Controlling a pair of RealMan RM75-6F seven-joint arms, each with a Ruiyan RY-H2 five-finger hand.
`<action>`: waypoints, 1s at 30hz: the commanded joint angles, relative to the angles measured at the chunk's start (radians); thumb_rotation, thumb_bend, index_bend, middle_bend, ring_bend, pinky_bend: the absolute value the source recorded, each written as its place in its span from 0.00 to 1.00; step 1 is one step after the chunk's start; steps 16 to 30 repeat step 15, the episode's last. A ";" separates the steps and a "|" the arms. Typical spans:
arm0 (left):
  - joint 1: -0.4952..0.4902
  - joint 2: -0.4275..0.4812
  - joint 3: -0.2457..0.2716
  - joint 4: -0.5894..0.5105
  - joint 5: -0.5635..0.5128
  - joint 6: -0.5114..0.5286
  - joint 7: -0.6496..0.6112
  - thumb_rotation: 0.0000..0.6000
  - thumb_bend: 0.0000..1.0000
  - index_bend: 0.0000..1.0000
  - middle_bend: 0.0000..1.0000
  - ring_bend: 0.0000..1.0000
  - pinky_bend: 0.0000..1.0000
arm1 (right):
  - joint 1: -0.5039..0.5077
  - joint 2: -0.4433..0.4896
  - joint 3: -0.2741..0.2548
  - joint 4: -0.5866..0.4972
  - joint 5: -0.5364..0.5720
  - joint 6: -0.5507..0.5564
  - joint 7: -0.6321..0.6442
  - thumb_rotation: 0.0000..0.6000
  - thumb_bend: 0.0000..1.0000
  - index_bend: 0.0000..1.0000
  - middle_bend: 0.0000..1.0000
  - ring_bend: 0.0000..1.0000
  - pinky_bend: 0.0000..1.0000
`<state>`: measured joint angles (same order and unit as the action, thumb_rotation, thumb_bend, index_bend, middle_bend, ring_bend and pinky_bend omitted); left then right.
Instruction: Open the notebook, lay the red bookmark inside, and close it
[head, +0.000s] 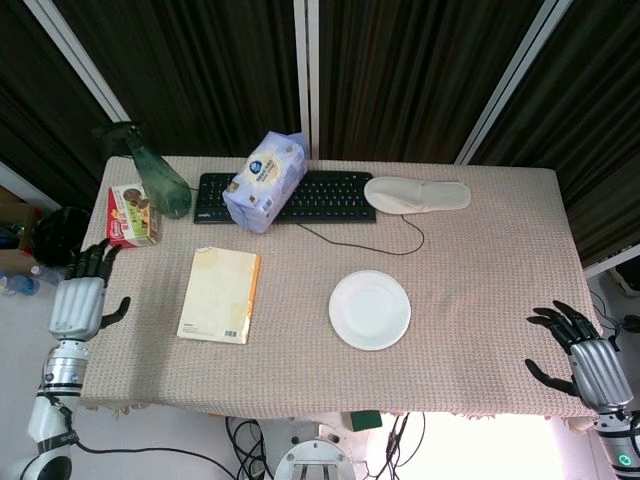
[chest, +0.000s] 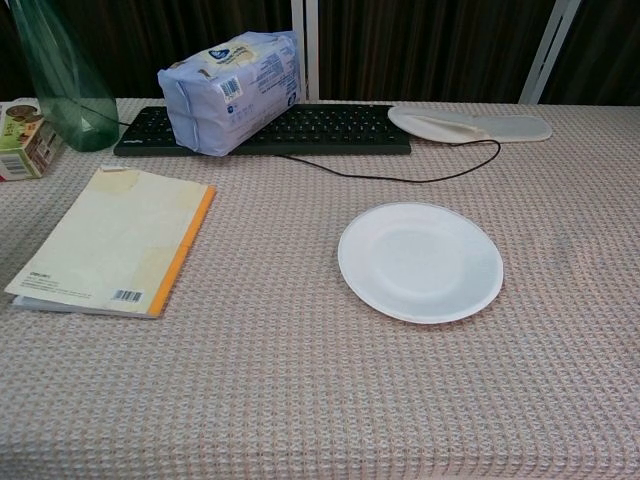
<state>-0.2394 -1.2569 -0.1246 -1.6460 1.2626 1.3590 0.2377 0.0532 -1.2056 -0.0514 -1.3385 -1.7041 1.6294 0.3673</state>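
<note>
Tabletop (head: 480, 250) with closed notebook (head: 220, 295)

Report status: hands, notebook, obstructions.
Left hand and right hand open, off table edges. Cream orange-spined notebook closed flat, untouched. Red bookmark not visible. White paper plate apart.

L hand (head: 80, 303), R hand (head: 590, 362): fingers apart, seemingly empty.

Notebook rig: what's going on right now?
Nothing is being handled. The notebook lies closed and flat on the table, back cover with the barcode up, left of the white plate. The left hand is open and off the table's left edge, clear of the notebook. The right hand is open by the near right corner. No red bookmark is visible, so whether it sits inside cannot be told.
</note>
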 joint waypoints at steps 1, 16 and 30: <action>0.063 0.086 0.032 0.003 0.023 0.036 -0.085 1.00 0.28 0.09 0.00 0.00 0.09 | 0.004 0.019 0.007 -0.022 0.013 -0.015 -0.024 1.00 0.21 0.27 0.19 0.10 0.19; 0.271 0.040 0.177 0.115 0.239 0.306 -0.146 1.00 0.28 0.10 0.00 0.00 0.08 | 0.045 0.016 0.015 -0.069 0.013 -0.085 -0.070 1.00 0.21 0.24 0.19 0.10 0.19; 0.271 0.040 0.177 0.115 0.239 0.306 -0.146 1.00 0.28 0.10 0.00 0.00 0.08 | 0.045 0.016 0.015 -0.069 0.013 -0.085 -0.070 1.00 0.21 0.24 0.19 0.10 0.19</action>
